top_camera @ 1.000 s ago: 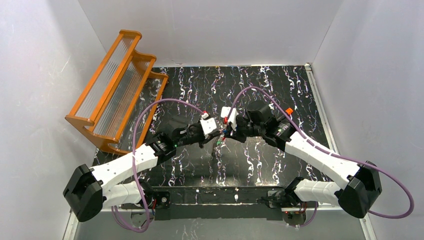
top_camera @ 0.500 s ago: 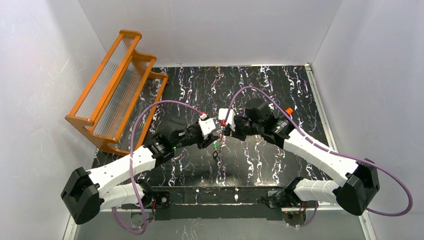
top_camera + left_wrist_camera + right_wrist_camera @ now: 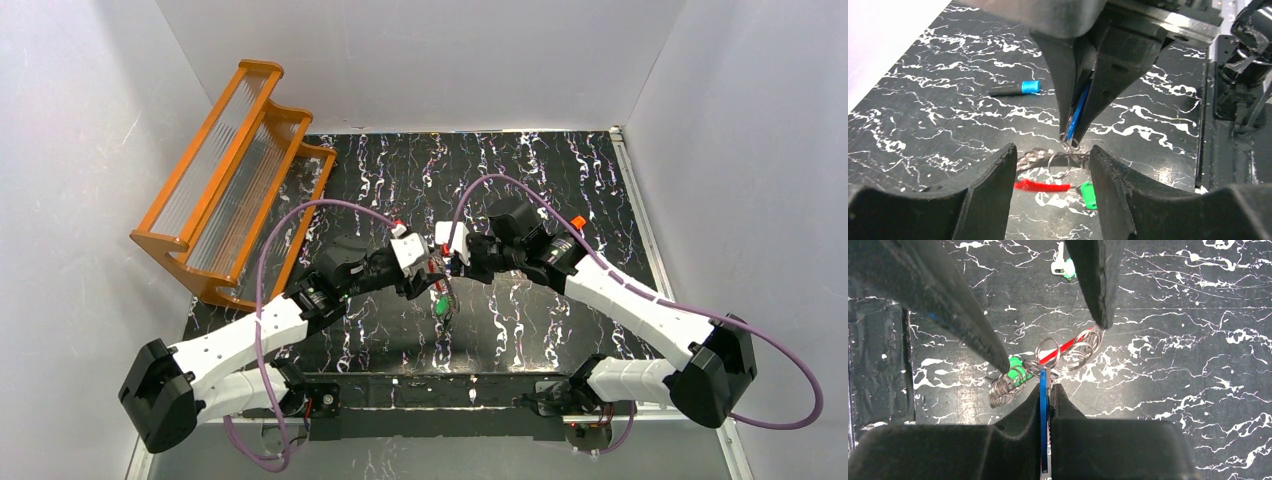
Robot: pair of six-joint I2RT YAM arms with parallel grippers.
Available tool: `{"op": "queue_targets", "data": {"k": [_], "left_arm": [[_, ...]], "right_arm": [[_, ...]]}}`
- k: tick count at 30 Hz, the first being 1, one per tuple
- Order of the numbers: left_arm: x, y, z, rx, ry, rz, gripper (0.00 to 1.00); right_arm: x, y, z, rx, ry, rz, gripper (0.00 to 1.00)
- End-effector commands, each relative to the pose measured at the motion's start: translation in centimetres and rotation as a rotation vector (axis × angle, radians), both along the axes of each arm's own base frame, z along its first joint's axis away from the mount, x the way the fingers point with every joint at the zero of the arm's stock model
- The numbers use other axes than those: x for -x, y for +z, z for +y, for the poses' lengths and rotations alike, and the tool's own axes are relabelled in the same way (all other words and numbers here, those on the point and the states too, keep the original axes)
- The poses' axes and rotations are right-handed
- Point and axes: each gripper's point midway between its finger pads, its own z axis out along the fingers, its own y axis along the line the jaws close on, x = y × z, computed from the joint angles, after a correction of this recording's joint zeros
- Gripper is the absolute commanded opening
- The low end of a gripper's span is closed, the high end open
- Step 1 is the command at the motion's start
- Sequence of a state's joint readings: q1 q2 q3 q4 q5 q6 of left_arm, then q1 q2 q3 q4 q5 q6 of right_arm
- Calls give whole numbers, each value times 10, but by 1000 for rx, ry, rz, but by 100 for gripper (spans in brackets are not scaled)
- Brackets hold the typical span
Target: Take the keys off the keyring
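Note:
My right gripper (image 3: 1048, 386) is shut on a blue key (image 3: 1043, 410), which hangs on the keyring (image 3: 1048, 360), a tangle of silvery rings. A red key (image 3: 1060, 350) and a green key (image 3: 1016, 363) dangle from the same bunch above the mat. My left gripper (image 3: 1052, 155) is open, its fingers (image 3: 993, 185) on either side of the keyring (image 3: 1058, 162), with the red key (image 3: 1042, 185) and green key (image 3: 1088, 194) below. From above, the left gripper (image 3: 428, 275) and right gripper (image 3: 447, 268) meet at the middle of the mat.
A loose green-headed key (image 3: 1063, 267) lies on the black marbled mat (image 3: 540, 170). A black cylinder with a blue tip (image 3: 1015, 89) lies further off. An orange tiered rack (image 3: 235, 185) stands at the back left. White walls enclose the mat.
My left gripper has opened from shut and now straddles the ring bunch. Both wrists have barely moved, and the dangling keys have shifted.

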State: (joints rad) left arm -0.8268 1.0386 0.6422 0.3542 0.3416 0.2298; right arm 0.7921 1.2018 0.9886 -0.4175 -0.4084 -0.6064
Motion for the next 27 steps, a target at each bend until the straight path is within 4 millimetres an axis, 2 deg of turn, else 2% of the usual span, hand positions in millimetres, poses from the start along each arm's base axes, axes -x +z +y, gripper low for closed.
{"op": "queue_targets", "data": {"k": [1,6,9,16,21,27], "left_arm": [[9,15,-13,72,-71,18,54],[11,16,-19,92,-91,42,53],[4,16,-21,90,-70,50,51],[-3,13,-24,93,-71,97,22],[-1,13,-27,96,-93,112,18],[0,16,-28,106,-109,119,23]], "right_arm": [[-4,25,12,-54,26,-20,1],[-2,24,13,-57,27,-4,1],[1,26,14,-67,38,4,1],[3,26,14,-70,48,9,1],[6,26,14,-74,61,16,1],[11,23,16,-69,87,42,1]]}}
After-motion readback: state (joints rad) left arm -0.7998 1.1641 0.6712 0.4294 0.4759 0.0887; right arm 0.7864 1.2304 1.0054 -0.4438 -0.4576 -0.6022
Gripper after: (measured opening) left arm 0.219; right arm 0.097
